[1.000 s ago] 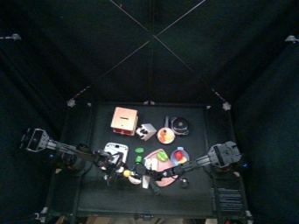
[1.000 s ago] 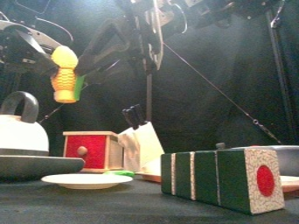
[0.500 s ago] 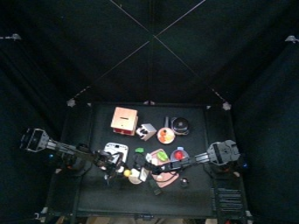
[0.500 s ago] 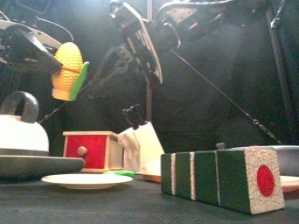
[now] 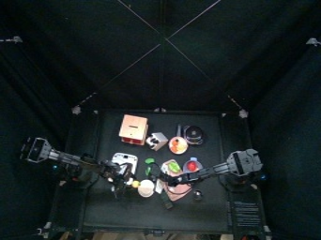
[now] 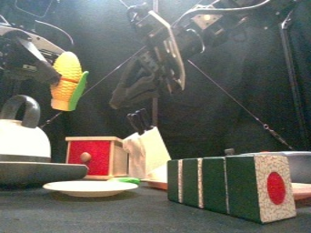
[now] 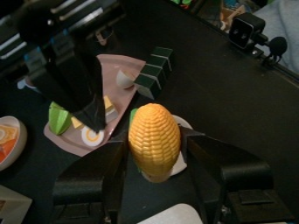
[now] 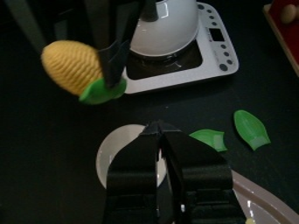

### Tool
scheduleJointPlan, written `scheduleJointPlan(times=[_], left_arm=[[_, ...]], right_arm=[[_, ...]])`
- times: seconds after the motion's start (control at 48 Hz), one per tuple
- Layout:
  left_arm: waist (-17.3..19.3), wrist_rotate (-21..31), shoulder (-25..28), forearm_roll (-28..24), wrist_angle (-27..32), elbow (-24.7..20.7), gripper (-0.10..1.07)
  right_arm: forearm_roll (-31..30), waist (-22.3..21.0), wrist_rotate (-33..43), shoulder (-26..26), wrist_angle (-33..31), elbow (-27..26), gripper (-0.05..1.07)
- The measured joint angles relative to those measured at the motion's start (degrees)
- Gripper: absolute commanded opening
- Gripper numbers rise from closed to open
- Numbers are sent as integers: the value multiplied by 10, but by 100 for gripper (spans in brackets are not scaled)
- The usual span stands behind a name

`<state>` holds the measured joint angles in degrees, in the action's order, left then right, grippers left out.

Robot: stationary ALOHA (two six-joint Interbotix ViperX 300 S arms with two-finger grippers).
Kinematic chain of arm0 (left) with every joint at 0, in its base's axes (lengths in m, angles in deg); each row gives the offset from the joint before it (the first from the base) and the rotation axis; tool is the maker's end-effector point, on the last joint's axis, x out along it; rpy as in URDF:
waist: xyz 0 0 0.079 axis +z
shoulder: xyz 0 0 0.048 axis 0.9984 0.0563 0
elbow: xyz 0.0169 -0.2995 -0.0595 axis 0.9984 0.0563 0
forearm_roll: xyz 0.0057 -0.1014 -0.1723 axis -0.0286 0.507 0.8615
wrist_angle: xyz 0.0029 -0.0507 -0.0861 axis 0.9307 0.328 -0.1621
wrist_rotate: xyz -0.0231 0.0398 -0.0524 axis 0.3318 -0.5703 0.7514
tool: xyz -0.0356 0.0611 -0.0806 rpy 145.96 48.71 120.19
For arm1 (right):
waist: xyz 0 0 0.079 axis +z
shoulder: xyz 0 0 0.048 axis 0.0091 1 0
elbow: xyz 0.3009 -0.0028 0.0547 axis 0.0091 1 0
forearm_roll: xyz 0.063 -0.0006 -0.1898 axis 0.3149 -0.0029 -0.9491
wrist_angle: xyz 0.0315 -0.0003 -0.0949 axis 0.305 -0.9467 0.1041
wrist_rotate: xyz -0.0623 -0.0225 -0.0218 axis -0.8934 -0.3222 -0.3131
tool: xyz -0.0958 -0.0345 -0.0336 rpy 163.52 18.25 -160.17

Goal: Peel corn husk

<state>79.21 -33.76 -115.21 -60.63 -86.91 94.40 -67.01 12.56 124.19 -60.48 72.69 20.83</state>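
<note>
My left gripper is shut on a yellow corn cob and holds it upright in the air, high above the table's left side. A strip of bright green corn husk still clings to the cob's lower side, and shows again in the right wrist view as the husk. My right gripper hangs to the right of the cob, apart from it, jaw tips together with nothing between them. Two loose green husk leaves lie on the table.
Under the cob, a white kettle stands on a white base. A white plate lies at the front, with a red box behind it. A green striped block with a red dot stands front right.
The right gripper has drawn back from the cob, slightly to the right, and its jaws closed. The left gripper tilted the cob and brought it back nearly upright.
</note>
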Motion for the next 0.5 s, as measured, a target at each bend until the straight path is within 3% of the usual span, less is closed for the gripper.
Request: scheduleJointPlan(times=[0.125, 0.229, 0.375, 0.5], left_arm=[[0, 3, -11, 4, -9, 0, 61], [1, 3, -22, 18, -40, 0, 61], [1, 2, -29, 28, -99, 3, 61], [1, 1, -29, 29, -110, 4, 61]], right_arm=[[-59, 14, 4, -1, -6, 1, 72], [-78, 18, 4, -1, -25, -6, 83], [-91, 18, 4, 0, -44, -21, 87], [-104, 18, 2, 0, -46, -35, 87]])
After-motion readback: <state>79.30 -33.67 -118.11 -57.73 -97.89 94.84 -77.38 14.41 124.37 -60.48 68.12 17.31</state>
